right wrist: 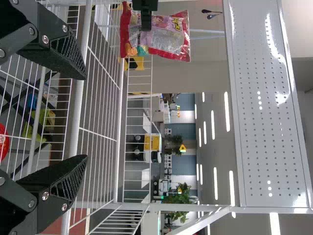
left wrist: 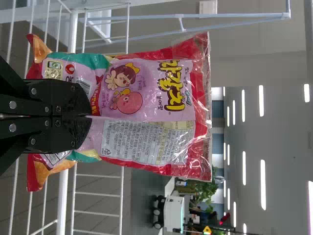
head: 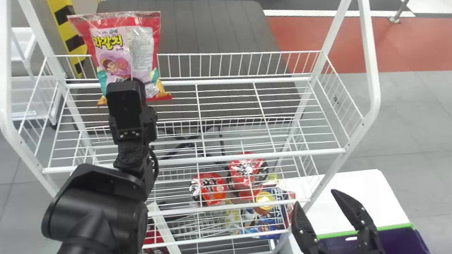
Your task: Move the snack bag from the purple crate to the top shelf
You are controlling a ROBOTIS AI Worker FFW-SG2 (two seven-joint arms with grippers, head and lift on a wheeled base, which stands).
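Our left gripper clenches the snack bag upright at the top shelf; clearance is hard to judge, so we should lower gently, releasing only once its base is supported. Our right gripper is parked lower right, jaws parted.

My left gripper: black, round silver screws | behind it: thin black cable, smooth rounded arm | my right gripper: black, ribbed pointed fingers
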